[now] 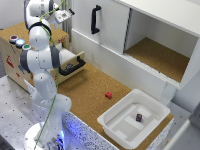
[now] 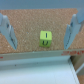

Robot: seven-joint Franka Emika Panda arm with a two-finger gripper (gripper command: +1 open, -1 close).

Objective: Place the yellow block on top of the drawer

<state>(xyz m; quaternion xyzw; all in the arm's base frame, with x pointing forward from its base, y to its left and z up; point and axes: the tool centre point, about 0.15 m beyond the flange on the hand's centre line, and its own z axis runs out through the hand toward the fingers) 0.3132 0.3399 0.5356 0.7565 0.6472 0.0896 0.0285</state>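
Spread end effector (image 2: 41, 31) fingers frame yellow block (image 2: 45, 39) on blurred cork.

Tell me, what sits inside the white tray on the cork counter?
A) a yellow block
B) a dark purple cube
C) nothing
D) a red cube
B: in the exterior view a dark purple cube lies inside the white tray, while the red cube sits outside it on the cork.

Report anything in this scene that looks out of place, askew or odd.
The light wooden drawer with a black bar handle stands pulled out. The big white cupboard stands open. A small dark purple cube lies alone in the white plastic tray. Nothing looks spilled or damaged.
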